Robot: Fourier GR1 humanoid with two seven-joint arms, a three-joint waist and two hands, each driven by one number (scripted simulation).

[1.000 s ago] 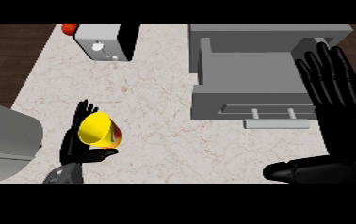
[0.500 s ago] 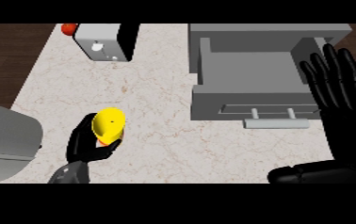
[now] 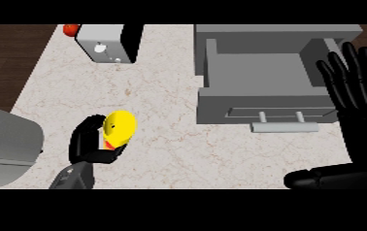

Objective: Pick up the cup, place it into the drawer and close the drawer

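Note:
The yellow cup, with a red patch low on its side, is held at the lower left of the head view above the marble counter. My left hand is curled round it from the left and below, hiding its lower part. The grey drawer stands pulled out at the upper right, its inside bare and its front bearing a pale bar handle. At the right edge my right hand rests open with fingers pointing up, beside the drawer's right wall.
A white and black appliance stands at the back left with a red object beside it. A grey rounded object fills the left edge. Dark floor lies beyond the counter's left edge.
My left hand has carried the cup slightly right and up, tilting its mouth over to the right. The right hand has drifted further to the right edge.

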